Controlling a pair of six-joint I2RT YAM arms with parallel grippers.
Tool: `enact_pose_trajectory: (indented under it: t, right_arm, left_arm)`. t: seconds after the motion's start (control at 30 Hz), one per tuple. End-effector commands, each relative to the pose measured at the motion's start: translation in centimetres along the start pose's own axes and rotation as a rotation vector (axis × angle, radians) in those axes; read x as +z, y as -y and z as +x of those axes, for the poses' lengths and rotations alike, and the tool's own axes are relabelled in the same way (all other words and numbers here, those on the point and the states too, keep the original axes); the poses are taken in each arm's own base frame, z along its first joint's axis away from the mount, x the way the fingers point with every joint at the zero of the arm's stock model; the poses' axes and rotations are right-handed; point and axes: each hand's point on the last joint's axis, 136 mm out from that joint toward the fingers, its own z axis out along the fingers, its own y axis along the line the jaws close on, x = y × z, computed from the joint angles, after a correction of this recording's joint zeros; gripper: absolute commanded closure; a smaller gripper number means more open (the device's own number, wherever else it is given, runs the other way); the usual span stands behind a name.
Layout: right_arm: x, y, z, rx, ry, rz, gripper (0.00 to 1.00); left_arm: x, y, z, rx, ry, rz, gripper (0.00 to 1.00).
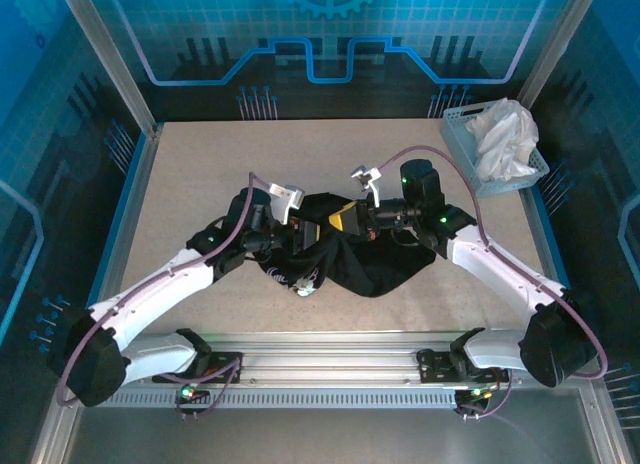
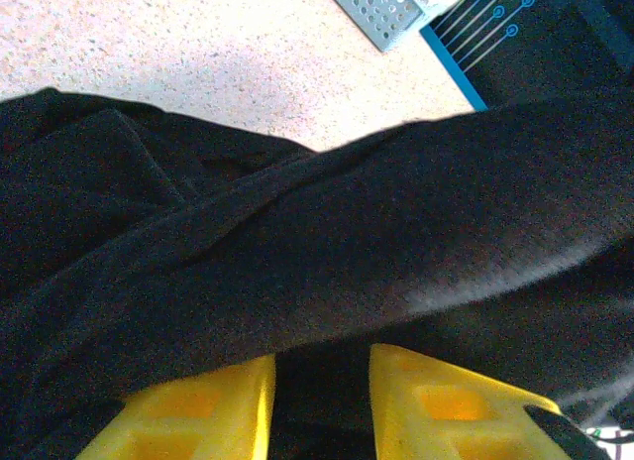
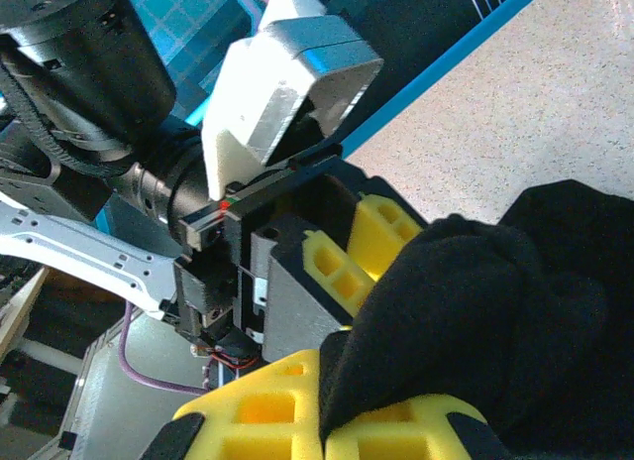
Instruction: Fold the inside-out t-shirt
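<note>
1. We see the inside-out t-shirt (image 1: 385, 264) bunched in a dark heap at the middle of the table (image 1: 200, 174), with both arms reaching in and their wrists meeting over its far part.
2. The left gripper (image 2: 322, 405) has its yellow fingers a little apart, and black cloth fills the gap; we read it as open, not clamped on the shirt.
3. The right gripper (image 3: 322, 430) has its fingers together, pinching a thin layer of the same cloth.
4. From the right wrist, we find the two grippers just beside each other, with cloth bulging between them.
5. A pale perforated basket (image 1: 458, 132) holding a white cloth (image 1: 505, 134) stands at the table's far right corner, well apart from the shirt.
</note>
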Motion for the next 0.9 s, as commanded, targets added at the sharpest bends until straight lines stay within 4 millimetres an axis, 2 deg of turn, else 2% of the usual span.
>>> enact_pose_trajectory:
  t: [0.0, 0.13, 0.27, 0.37, 0.43, 0.47, 0.57, 0.67, 0.77, 0.87]
  right_arm:
    - [-0.9, -1.2, -1.5, -0.057, 0.033, -0.013, 1.00]
    - [-0.8, -1.1, -1.6, -0.057, 0.031, -0.017, 1.00]
    - [-0.8, -1.1, -1.6, -0.057, 0.031, -0.016, 1.00]
    - [-1.1, -1.0, -1.6, -0.061, 0.032, -0.001, 1.00]
    - [-1.4, -0.7, -1.5, -0.065, 0.032, 0.020, 1.00]
    - [-1.6, -0.4, -1.4, -0.065, 0.031, 0.034, 1.00]
    - [-2.4, 0.8, -1.2, -0.082, 0.019, 0.130, 1.00]
    - [-3.3, 3.0, -1.3, -0.098, -0.001, 0.315, 1.00]
    - [-2.9, 3.7, -2.5, -0.126, 0.012, 0.409, 0.99]
    - [-2.1, 4.7, -3.2, -0.178, -0.022, 0.541, 0.95]
  left_arm:
    - [-0.1, 1.4, -2.4, 0.031, 0.050, 0.060, 0.63]
    - [0.7, 1.5, -2.4, 0.035, 0.043, 0.079, 0.59]
    - [1.9, 2.1, -2.3, 0.034, 0.021, 0.138, 0.61]
    - [2.4, 2.5, -2.4, 0.028, 0.016, 0.172, 0.75]
    - [2.2, 2.2, -2.6, 0.020, 0.027, 0.163, 0.93]
    - [2.0, 2.0, -2.8, 0.014, 0.041, 0.158, 1.00]
    - [0.7, 2.3, -3.2, -0.009, 0.074, 0.175, 1.00]
    - [-1.3, 3.8, -3.4, -0.032, 0.102, 0.238, 1.00]
    - [-3.4, 5.9, -3.7, -0.073, 0.123, 0.338, 1.00]
    - [-5.3, 7.2, -4.2, -0.095, 0.158, 0.382, 1.00]
